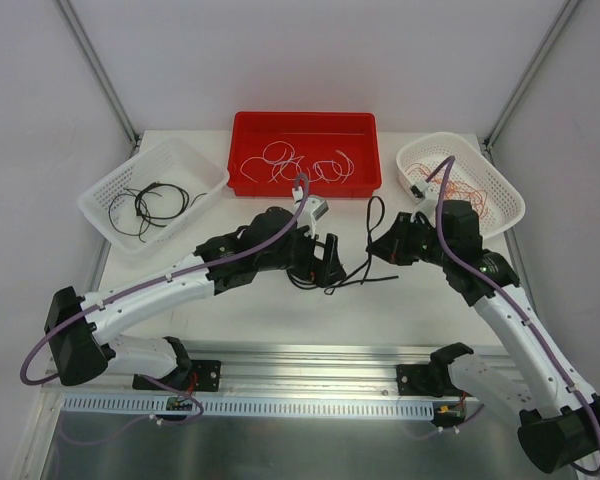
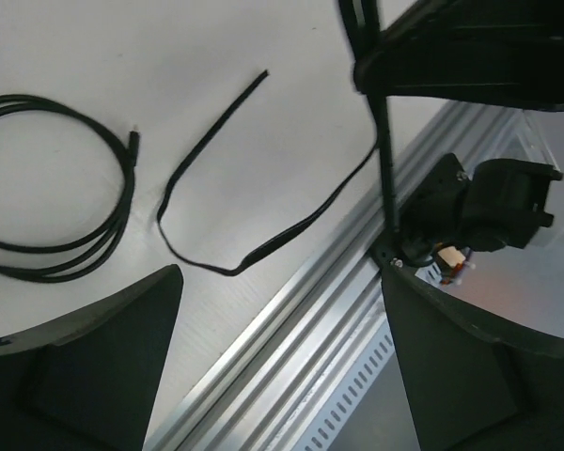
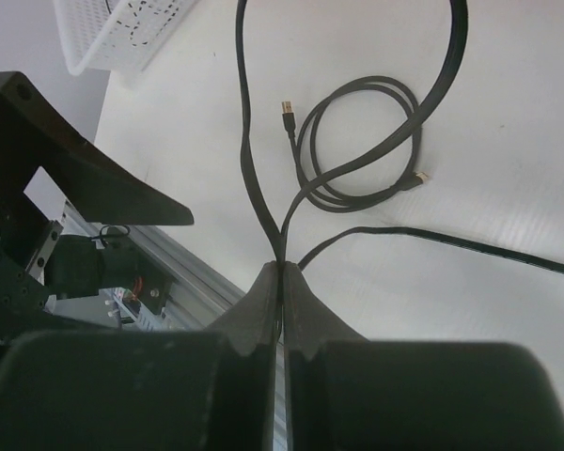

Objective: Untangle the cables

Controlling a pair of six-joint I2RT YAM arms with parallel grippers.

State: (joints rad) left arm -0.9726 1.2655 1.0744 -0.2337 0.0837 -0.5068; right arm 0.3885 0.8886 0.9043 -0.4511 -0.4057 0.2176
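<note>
Mid-table, between the two arms, sits the black tangle: a flat black cable and a coiled round black cable with a gold plug. Right gripper is clamped tight on the flat one, right where two runs of it come together. My guess is it's held up so that strand hangs clear of the coil and can be drawn out.

Left gripper is spread wide with nothing in it, hovering over the table near the right gripper, probably lined up to pin or grab the slack.

Other wires lie in the left white basket (black), red bin (pale) and right white basket (red-orange).

Hard bits: from above, the arms cover most of the knot. I can't tell if the flat cable threads through the coil or just lies across it. One end also runs out of the right wrist shot.
</note>
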